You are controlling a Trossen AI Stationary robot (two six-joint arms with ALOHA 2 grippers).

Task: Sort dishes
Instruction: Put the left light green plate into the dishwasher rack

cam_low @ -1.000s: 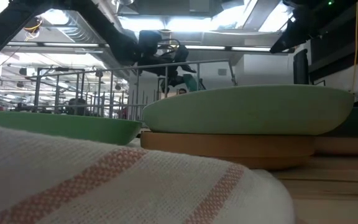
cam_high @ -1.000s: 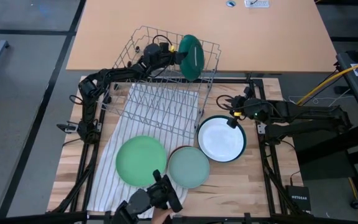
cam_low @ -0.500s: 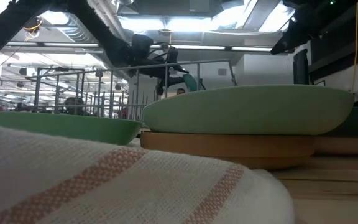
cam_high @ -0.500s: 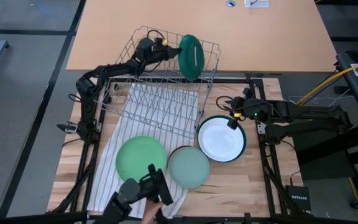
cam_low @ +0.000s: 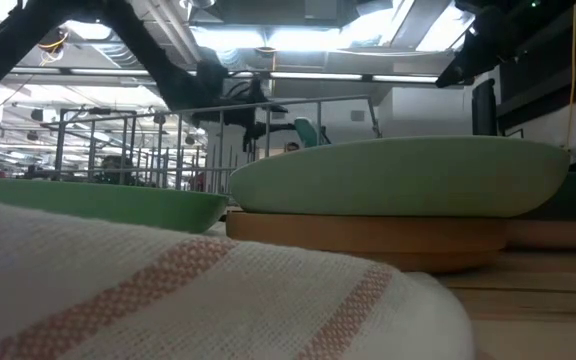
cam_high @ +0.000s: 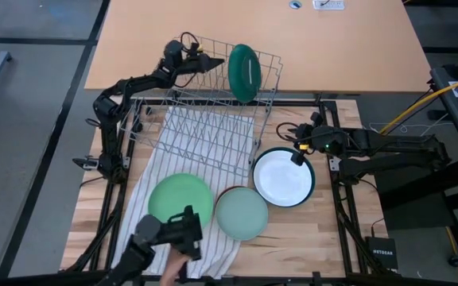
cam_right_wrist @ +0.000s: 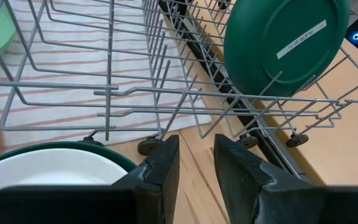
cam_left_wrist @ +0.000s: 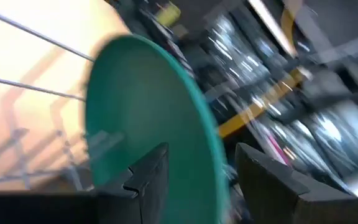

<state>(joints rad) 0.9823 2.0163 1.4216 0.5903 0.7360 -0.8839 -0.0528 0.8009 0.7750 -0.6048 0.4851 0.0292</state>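
Note:
A dark green plate (cam_high: 245, 73) stands on its edge between the wires at the far right corner of the grey wire rack (cam_high: 213, 119). My left gripper (cam_high: 210, 61) is level and open just left of it, touching nothing. In the left wrist view the plate (cam_left_wrist: 148, 118) fills the space beyond the fingers. My right gripper (cam_high: 291, 135) hovers open over the far edge of the white, dark-rimmed plate (cam_high: 283, 176). A light green plate (cam_high: 180, 205) lies on the striped cloth (cam_high: 153, 167). A pale mint plate (cam_high: 242, 213) sits on a brown dish (cam_low: 368, 235).
The rack stands partly on the cloth and reaches over the table's far edge onto a tan surface (cam_high: 332, 48). At the near edge a dark device (cam_high: 165, 237) hovers over the cloth, with what looks like a person's hand (cam_high: 175, 270) under it.
My left gripper has drawn back from the dark green plate toward the table's left along the rack's far side, rolling a little. The plate stays upright in the rack. The dark device at the near edge has shifted left.

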